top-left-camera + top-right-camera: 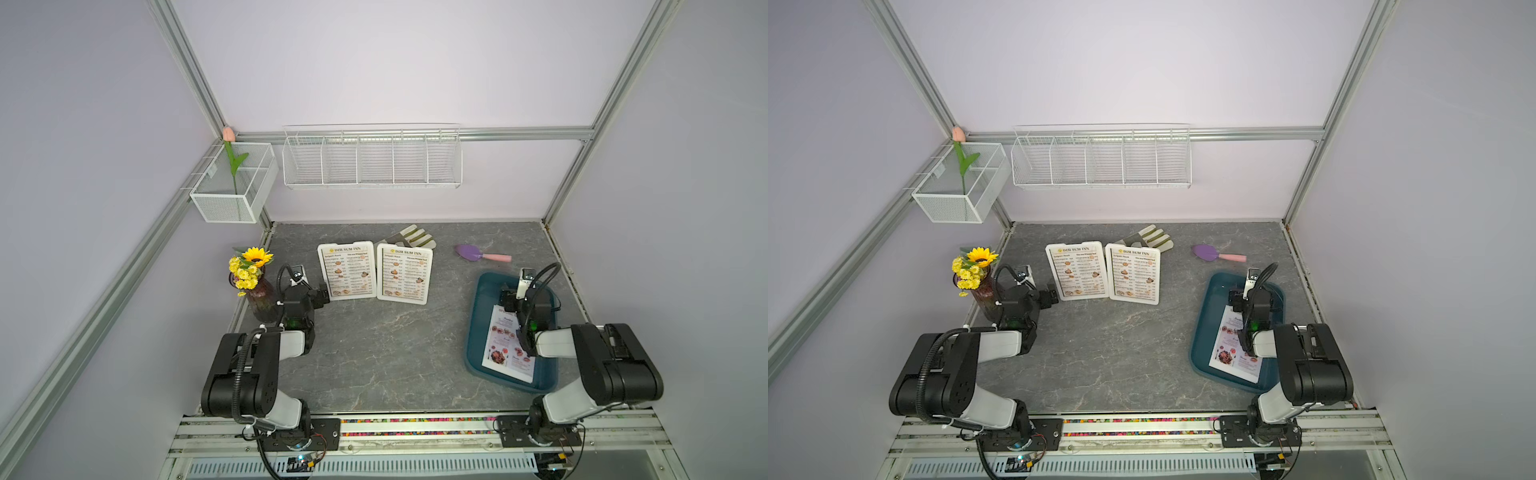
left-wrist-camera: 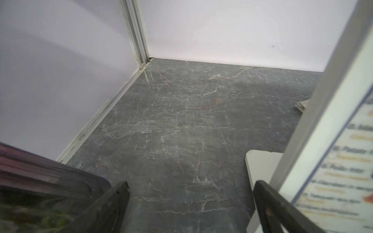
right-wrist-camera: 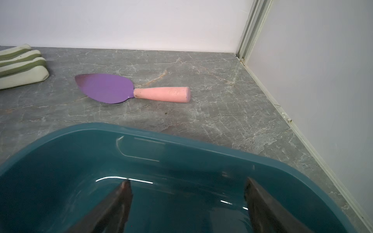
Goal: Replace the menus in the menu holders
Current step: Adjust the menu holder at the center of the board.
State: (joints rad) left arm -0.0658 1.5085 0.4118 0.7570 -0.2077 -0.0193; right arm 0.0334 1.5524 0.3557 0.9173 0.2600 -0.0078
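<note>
While the table (image 1: 395,365) is read from its 9 o'clock edge across to 3 o'clock, a dark glass vase (image 1: 261,297) of yellow flowers is met first, at about 9 o'clock. Just beside it, on its 3 o'clock side, the left gripper (image 1: 321,296) is held low with its jaws spread wide and nothing between them. In the left wrist view one finger (image 2: 113,201) is seen close to the vase and the other close to the edge of the left-hand menu holder (image 1: 325,248), though contact cannot be confirmed. That holder is stood leaning back at about 11 o'clock, and a DIM SUM INN menu (image 1: 348,272) is displayed inside it. Just beside it, toward 3 o'clock, the right-hand menu holder (image 1: 382,249) is stood the same way with a second DIM SUM INN menu (image 1: 404,275) inside. A striped glove (image 1: 413,239) is laid behind this holder at 12 o'clock, and a purple trowel (image 1: 482,253) with a pink handle is laid at 1 o'clock. At 3 to 4 o'clock a dark teal tray (image 1: 473,328) is set, and a loose menu sheet (image 1: 500,347) is laid flat in its 6 o'clock half, partly hidden by the right arm. Over the tray's 12 o'clock half the right gripper (image 1: 508,299) is held above bare tray floor, its jaws wide apart and gripping nothing.
</note>
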